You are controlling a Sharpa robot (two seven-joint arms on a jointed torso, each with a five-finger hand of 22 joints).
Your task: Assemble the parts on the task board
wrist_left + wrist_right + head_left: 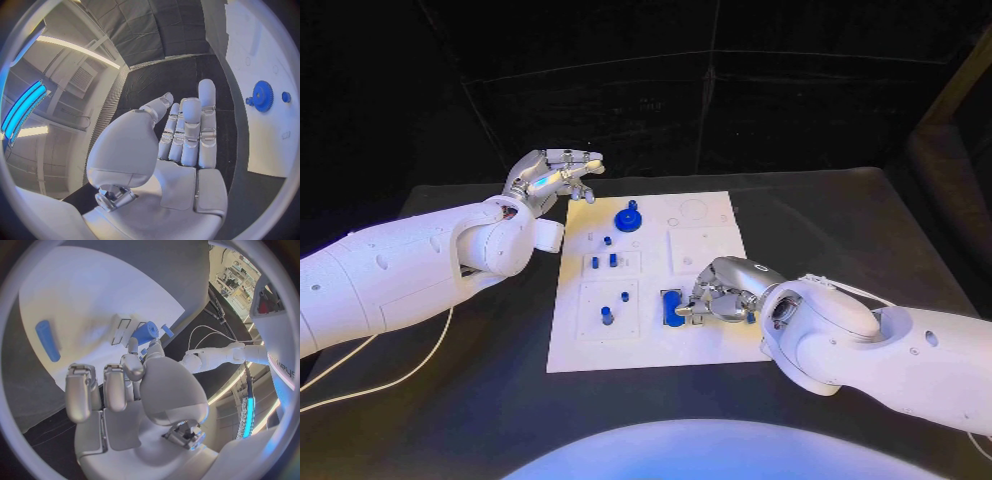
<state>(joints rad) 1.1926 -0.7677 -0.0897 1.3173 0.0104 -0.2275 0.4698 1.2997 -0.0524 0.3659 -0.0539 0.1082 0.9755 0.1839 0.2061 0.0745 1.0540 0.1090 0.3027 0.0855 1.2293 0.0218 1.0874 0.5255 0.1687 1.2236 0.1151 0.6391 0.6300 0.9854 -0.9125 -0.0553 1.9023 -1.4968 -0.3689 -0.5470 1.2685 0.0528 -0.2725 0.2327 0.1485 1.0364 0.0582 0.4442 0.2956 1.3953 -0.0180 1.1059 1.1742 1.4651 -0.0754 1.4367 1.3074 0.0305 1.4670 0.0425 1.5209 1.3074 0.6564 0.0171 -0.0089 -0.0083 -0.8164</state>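
Note:
The white task board (711, 220) lies in the middle of the black table. My right hand (720, 291) is over its near right part. Its thumb and one finger hover empty beside a blue cylindrical part (674, 306), also visible as the blue part (145, 332), while the other fingers are curled. Another blue peg (47, 340) lies flat on the board (94, 295). A blue gear (629, 218) stands at the board's far side, seen too as the gear (262, 96). Several small blue pegs (606, 313) stand in the left column. My left hand (557, 175) hovers beyond the board's far left corner, its fingers (187, 130) straight and holding nothing.
A small blue knob (286, 96) stands on the board beside the gear. A white cable (387, 375) trails across the table under my left arm. Bare black table surrounds the board on all sides.

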